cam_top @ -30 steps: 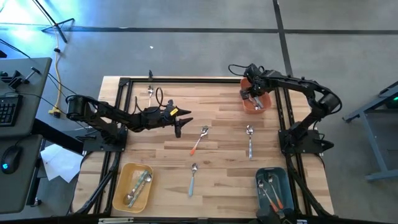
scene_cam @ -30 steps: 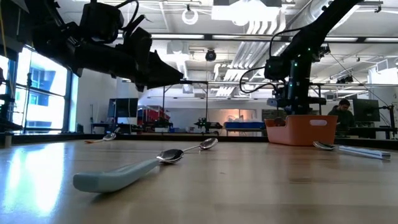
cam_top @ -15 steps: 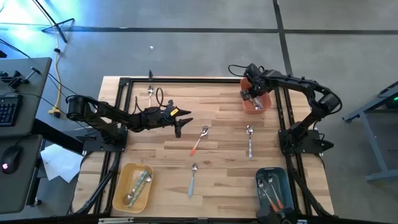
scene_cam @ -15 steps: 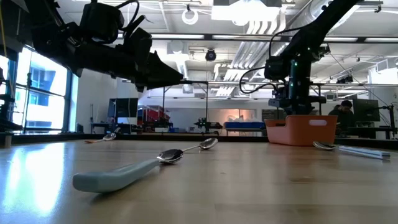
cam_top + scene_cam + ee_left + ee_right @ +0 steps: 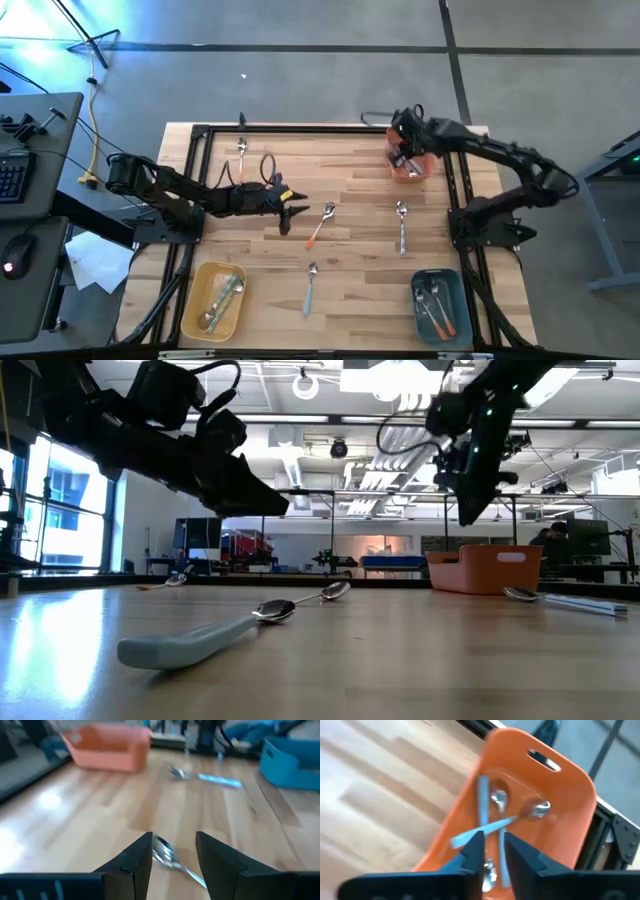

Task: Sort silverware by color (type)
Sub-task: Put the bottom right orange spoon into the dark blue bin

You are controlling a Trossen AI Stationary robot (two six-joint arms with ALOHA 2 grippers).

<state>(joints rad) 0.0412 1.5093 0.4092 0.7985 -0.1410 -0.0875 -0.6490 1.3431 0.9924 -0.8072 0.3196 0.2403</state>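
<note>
My left gripper (image 5: pixel 287 218) hangs open, slanting down over the table's middle. Its fingers point toward an orange-handled spoon (image 5: pixel 163 854) without touching it; that spoon (image 5: pixel 321 226) lies flat on the wood. My right gripper (image 5: pixel 492 851) hovers above the orange bin (image 5: pixel 570 785), slightly open, with nothing between its fingers. Light-blue-handled silverware (image 5: pixel 490 820) lies crossed on the bin's floor. Two light-blue-handled spoons (image 5: pixel 402 228) (image 5: pixel 310 288) and another orange-handled spoon (image 5: pixel 241 152) lie loose on the table.
A yellow tray (image 5: pixel 190 310) with silver pieces sits at the near left. A blue bin (image 5: pixel 420 315) with orange-handled pieces sits at the near right. The orange bin (image 5: pixel 415 170) stands at the far right. Bare wood lies between the loose spoons.
My right gripper has risen well above the orange bin and now hangs tilted over it. My left gripper has swung a little toward the near edge and tipped its fingers further down toward the orange-handled spoon. No silverware on the table has moved.
</note>
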